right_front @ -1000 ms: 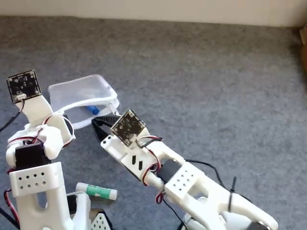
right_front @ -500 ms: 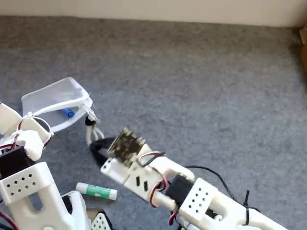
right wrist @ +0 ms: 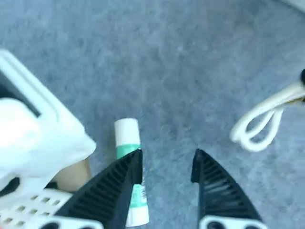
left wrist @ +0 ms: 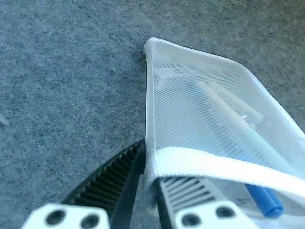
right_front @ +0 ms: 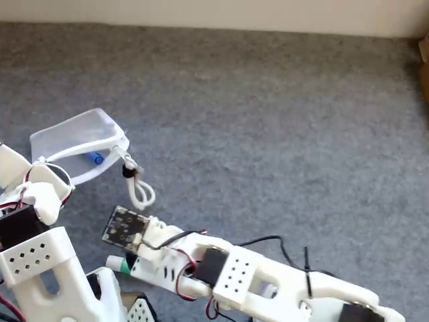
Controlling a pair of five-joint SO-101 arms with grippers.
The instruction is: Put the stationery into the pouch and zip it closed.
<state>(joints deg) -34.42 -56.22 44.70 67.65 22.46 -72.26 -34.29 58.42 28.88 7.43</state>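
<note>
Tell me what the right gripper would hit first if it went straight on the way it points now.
Most likely the glue stick: the right gripper points down at the grey carpet, jaws open, and one jaw's tip overlaps the stick. Depth is unclear.

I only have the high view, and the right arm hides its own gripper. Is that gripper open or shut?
Observer: Right gripper is open, its jaws apart.
Operator: What's between the jaws?
Observer: Just carpet; the glue stick lies to one side and passes under one finger.
Operator: And the other arm?
Observer: Left gripper is shut on the pouch at its edge, next to the zip band.
</note>
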